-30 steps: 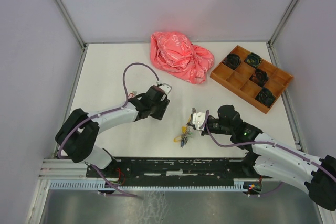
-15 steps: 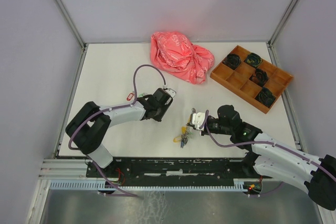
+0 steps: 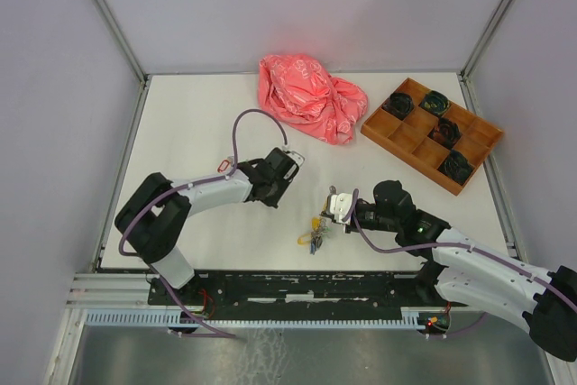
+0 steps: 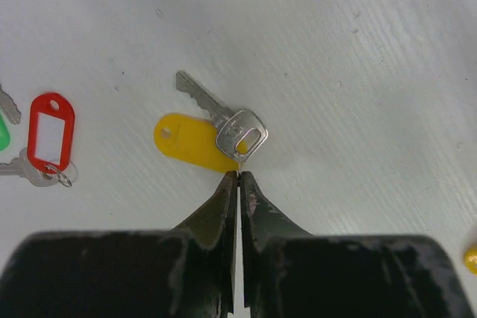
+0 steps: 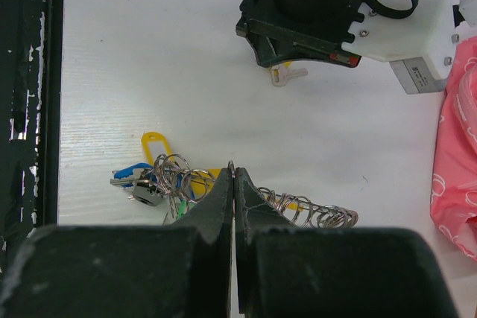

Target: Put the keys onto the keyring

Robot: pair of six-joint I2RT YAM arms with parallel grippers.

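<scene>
**A:** Nearest the bases first: what is the right gripper [image 5: 233, 173] doing over that bunch?

**B:** Its jaws are pressed together with no gap, and a thin silver loop sits right at the tips. I judge it is pinching the keyring [image 5: 174, 163] to anchor it for threading. The wire is too fine to say which loop it has.

**A:** And the keyring itself?

**B:** It hangs from the right gripper, above the table [image 3: 189, 123] close to the near edge, just ahead of the right arm. It shows as thin overlapping silver coils with a yellow-green stretch among them. A blue tag [image 5: 133, 172] and a yellow tag [image 5: 152, 144] sit at the end toward the near edge, so some keys look to be on already. A springy coil [image 5: 317, 215] trails off the other end.

**A:** Further out, the left gripper [image 4: 238, 178]?

**B:** It is closed to a hairline slit, with its tips touching the edge of the yellow-tagged key [image 4: 195, 145] just under the silver head. I cannot tell whether it has caught the tag or only meets it. The key lies flat with its blade pointing away, so the tag's edge is probably the easiest part to nip.

**A:** Any others loose?

**B:** A red-tagged key [image 4: 51, 130] lies flat on the table, apart to the left of that gripper.

**A:** And at the far side?

**B:** There is a crumpled pink bag [image 3: 311, 96] and an orange tray [image 3: 407, 138] of compartments, several holding dark objects. Neither bears on the task, I think.
</scene>
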